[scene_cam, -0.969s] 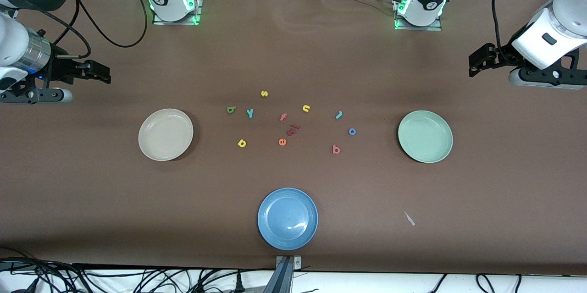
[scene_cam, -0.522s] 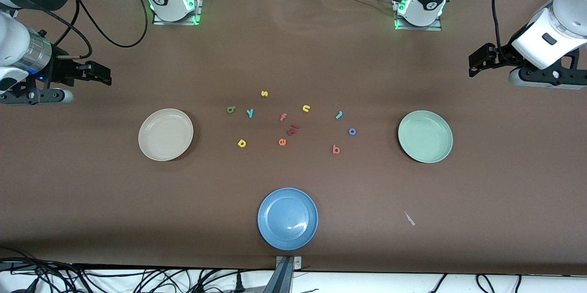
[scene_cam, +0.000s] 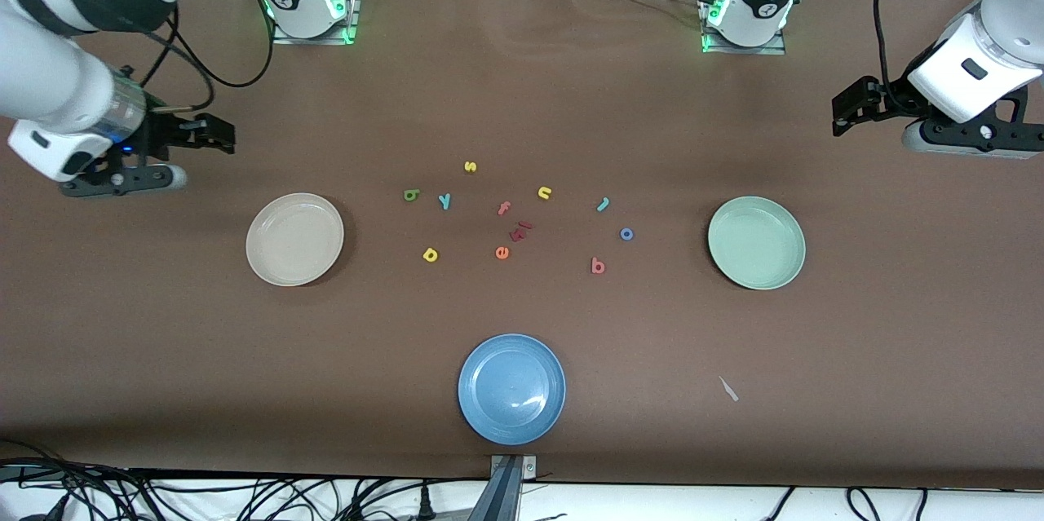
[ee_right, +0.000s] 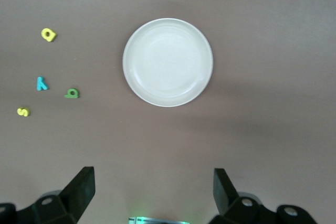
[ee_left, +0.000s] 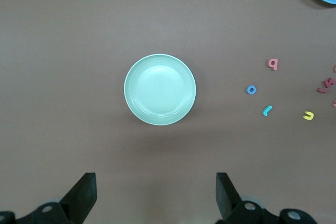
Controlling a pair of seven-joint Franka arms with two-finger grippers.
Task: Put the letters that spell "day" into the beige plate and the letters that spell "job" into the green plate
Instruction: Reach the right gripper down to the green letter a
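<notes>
The beige plate (scene_cam: 294, 240) (ee_right: 168, 62) and green plate (scene_cam: 756, 242) (ee_left: 160, 89) lie empty at either end of a loose scatter of foam letters. Green "d" (scene_cam: 411, 195), teal "y" (scene_cam: 444, 200) and yellow "a" (scene_cam: 430, 255) lie toward the beige plate. Teal "j" (scene_cam: 603, 205), blue "o" (scene_cam: 626, 234) and salmon "b" (scene_cam: 598, 266) lie toward the green plate. My right gripper (scene_cam: 218, 135) (ee_right: 154, 190) hangs open over bare table at the right arm's end. At the left arm's end my left gripper (scene_cam: 844, 109) (ee_left: 155, 192) hangs open too. Both hold nothing.
A blue plate (scene_cam: 511, 388) sits near the table's front edge. Yellow "s" (scene_cam: 470, 167), yellow "n" (scene_cam: 545, 193), salmon "f" (scene_cam: 504, 208), orange "e" (scene_cam: 502, 253) and dark red pieces (scene_cam: 519, 231) lie among the letters. A small pale scrap (scene_cam: 728, 389) lies beside the blue plate.
My right arm has swung in over the table, carrying its open gripper toward the letters. The left arm has barely shifted.
</notes>
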